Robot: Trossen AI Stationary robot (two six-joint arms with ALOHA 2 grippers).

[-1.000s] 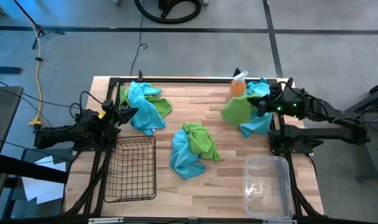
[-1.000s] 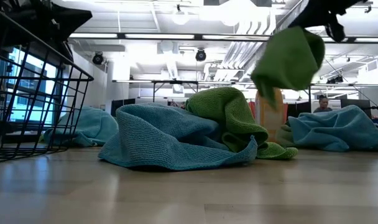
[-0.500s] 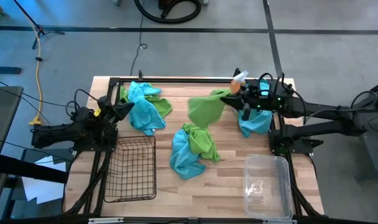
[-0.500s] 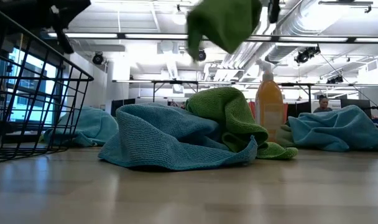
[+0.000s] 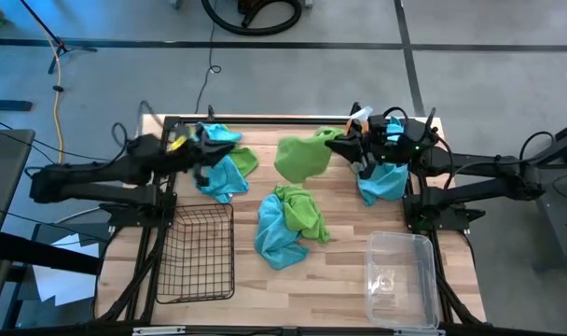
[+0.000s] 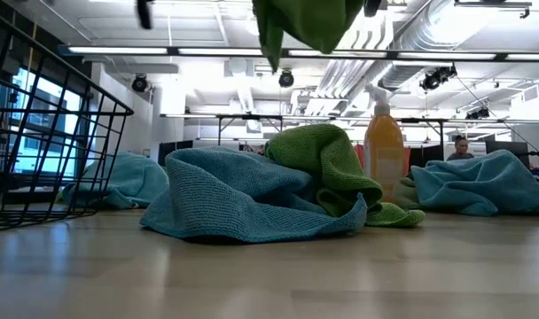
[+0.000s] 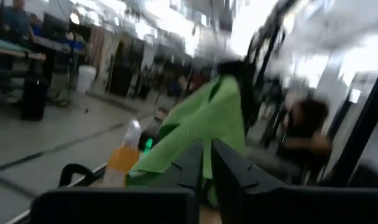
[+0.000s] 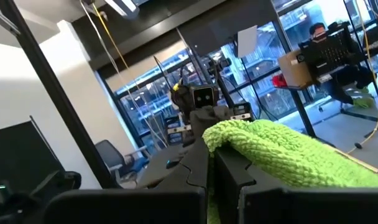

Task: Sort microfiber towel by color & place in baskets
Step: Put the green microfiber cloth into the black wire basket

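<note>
A lime green microfiber towel (image 5: 300, 157) hangs in the air over the table's far middle, with my right gripper (image 5: 339, 141) shut on it. My left gripper (image 5: 212, 152) hovers shut and empty above the far-left pile of turquoise and green towels (image 5: 223, 161), pointing toward the hanging towel (image 7: 204, 124). Another blue-and-green pile (image 5: 287, 222) lies mid-table, and a turquoise towel (image 5: 384, 179) lies at the far right. The black wire basket (image 5: 198, 254) stands near left, the clear plastic basket (image 5: 402, 278) near right. My right gripper pinches a bunched edge of the green towel (image 8: 234, 134) between its two fingers, coming about level from the table's right side. How many layers, I cannot tell. The towel hangs slack below the fingers (image 6: 307, 21), lifted clear of the table and the piles.
An orange spray bottle (image 5: 357, 122) with a white nozzle stands at the far edge beside my right gripper. A black frame rail runs along the table's far edge (image 5: 265, 119). Bare wood shows between the mid-table pile and the two baskets.
My right gripper has carried the green towel up and toward the table's left, from over the far-right towel to the far middle; the towel swung out and now hangs. My left gripper has risen and reached toward the table's right, over the far-left pile.
</note>
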